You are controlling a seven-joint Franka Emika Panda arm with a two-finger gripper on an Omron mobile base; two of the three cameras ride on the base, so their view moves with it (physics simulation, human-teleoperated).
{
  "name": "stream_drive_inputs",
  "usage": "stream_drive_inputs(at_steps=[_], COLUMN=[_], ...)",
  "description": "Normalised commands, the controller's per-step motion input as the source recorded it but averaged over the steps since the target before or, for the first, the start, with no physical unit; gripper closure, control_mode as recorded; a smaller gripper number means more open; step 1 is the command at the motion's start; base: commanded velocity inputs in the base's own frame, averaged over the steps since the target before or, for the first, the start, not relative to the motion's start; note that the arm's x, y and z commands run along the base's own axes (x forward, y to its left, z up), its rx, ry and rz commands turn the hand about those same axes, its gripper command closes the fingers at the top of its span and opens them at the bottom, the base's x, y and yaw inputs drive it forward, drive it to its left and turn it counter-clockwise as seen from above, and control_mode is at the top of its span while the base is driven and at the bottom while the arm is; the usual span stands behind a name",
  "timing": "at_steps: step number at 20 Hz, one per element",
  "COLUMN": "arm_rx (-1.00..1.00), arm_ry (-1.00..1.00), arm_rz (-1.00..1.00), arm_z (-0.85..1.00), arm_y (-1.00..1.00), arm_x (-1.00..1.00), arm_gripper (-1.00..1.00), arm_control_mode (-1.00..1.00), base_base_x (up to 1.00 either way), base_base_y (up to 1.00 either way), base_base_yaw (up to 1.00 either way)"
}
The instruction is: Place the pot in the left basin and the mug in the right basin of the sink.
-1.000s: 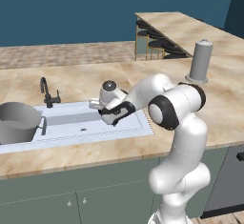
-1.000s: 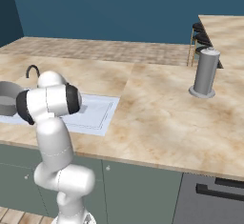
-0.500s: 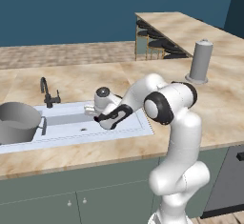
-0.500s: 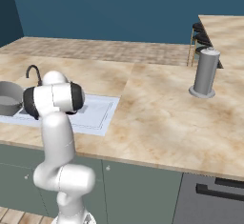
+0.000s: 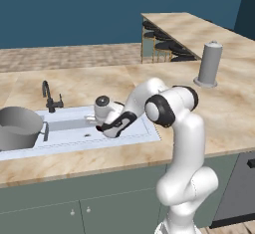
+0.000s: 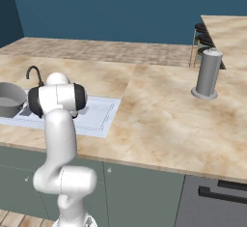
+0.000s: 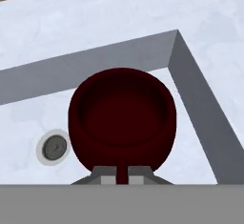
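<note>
- Maroon and round, the mug (image 7: 122,118) sits right before the hand camera; we see the jaws closed on its handle, but the finger tips are mostly cut off at the bottom of that view.
- Below the mug lies the white floor of the right basin (image 7: 200,137), with its round drain hole (image 7: 54,147) just beside the mug.
- In the left base view the gripper (image 5: 94,122) is low over the sink (image 5: 144,133); the hand hides the mug there, so we cannot tell whether it touches the floor.
- In the right base view the arm's own body covers the hand and most of the sink.
- The pot (image 5: 19,127) stands in the left basin (image 5: 46,131), cut off by the picture's left edge.
- The black faucet (image 5: 49,96) rises behind the sink from the beige tabletop (image 5: 99,86).
- Since a second ago, we see that the hand has moved leftward along the right basin and dropped lower; the pot has not moved.
</note>
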Motion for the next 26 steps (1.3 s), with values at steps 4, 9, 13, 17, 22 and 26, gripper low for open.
stream_drive_inputs(at_steps=[4,9,13,17,22,26], arm_rx=[-0.06,-0.04,-0.02,-0.03,-0.02,-0.01], arm_ry=[0.00,0.00,0.00,0.00,0.00,0.00], arm_rz=[0.00,0.00,0.00,0.00,0.00,0.00], arm_z=[-0.15,-0.14,-0.18,-0.21,-0.20,-0.19], arm_y=[0.07,0.01,0.00,0.00,0.00,0.00], arm_x=[0.14,0.20,0.19,0.20,0.21,0.22], arm_gripper=[1.00,1.00,1.00,1.00,1.00,1.00], arm_control_mode=[-1.00,-1.00,-1.00,-1.00,-1.00,-1.00], base_base_x=[0.00,0.00,0.00,0.00,0.00,0.00], base_base_y=[0.00,0.00,0.00,0.00,0.00,0.00], base_base_yaw=[0.00,0.00,0.00,0.00,0.00,0.00])
